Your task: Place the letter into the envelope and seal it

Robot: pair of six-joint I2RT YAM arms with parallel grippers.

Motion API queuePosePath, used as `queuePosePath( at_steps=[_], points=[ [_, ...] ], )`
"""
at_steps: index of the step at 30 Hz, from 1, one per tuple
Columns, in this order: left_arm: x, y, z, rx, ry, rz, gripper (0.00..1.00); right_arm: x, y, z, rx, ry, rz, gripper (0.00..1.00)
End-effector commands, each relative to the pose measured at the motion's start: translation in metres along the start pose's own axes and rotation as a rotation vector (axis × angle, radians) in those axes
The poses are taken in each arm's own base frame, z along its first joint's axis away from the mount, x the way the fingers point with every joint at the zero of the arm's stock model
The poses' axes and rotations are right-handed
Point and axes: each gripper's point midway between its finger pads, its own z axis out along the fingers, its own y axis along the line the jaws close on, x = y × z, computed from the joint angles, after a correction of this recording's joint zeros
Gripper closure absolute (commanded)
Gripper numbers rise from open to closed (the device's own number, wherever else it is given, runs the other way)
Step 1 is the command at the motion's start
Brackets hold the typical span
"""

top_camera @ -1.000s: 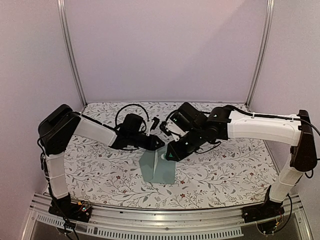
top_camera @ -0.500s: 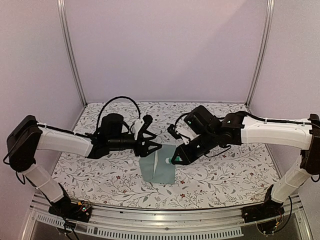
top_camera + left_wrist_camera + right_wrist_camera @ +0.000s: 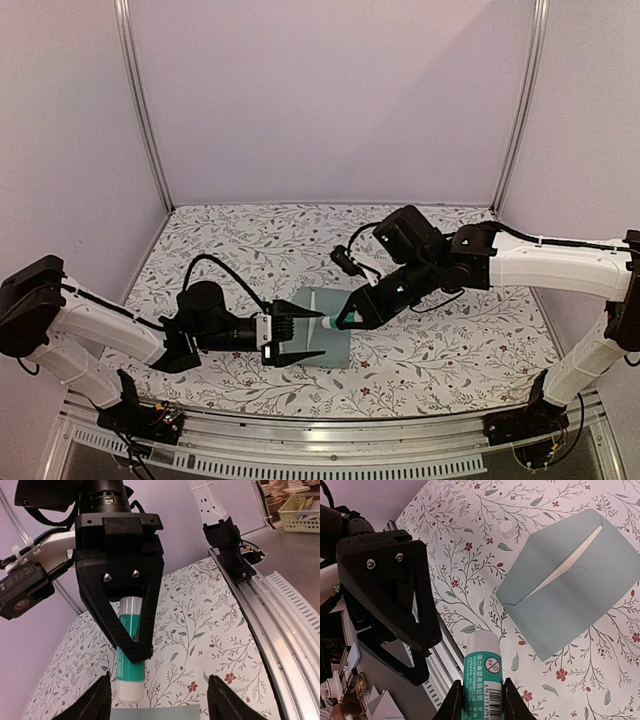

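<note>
Your right pincer is pinching a glue stick, with a finger pressed against each side of its green body. The stick's white end points away from the wrist and down toward the envelope. From overhead that end hangs over the envelope's far half; you cannot tell whether it touches the paper.

Your left pincer is spread wide and holds nothing. It reaches in low from the envelope's left side, with both fingers over the envelope's left half and pointing at the glue stick.

The pale teal envelope lies flat on the flowered counter between the two arms. Its flap is open, and a long slit shows a whitish sliver inside. You cannot tell whether that sliver is the letter or the lining.

A small white cap sits on the counter just off one corner of the envelope, not touching it.
</note>
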Motion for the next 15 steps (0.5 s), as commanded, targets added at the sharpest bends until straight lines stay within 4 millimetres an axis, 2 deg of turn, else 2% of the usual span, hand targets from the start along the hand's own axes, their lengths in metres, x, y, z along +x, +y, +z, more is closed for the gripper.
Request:
queuePosePath(
  at_steps=[1, 6, 10, 13, 15],
  points=[
    [-0.019, 0.019, 0.013, -0.123, -0.025, 0.13, 0.37, -0.005, 0.006, -0.002, -0.04, -0.023, -0.008, 1.0],
    [-0.002, 0.026, 0.028, -0.159, 0.038, 0.114, 0.41, -0.008, 0.009, -0.003, -0.048, -0.034, -0.007, 1.0],
    [0.002, 0.035, 0.032, -0.202, 0.058, 0.1, 0.47, -0.009, 0.009, -0.005, -0.048, -0.039, -0.004, 1.0],
    [0.003, 0.038, 0.034, -0.222, 0.071, 0.104, 0.54, -0.009, 0.009, -0.005, -0.046, -0.041, -0.003, 1.0],
    [0.003, 0.04, 0.035, -0.239, 0.077, 0.111, 0.63, -0.01, 0.009, -0.005, -0.047, -0.042, -0.003, 1.0]
  ],
)
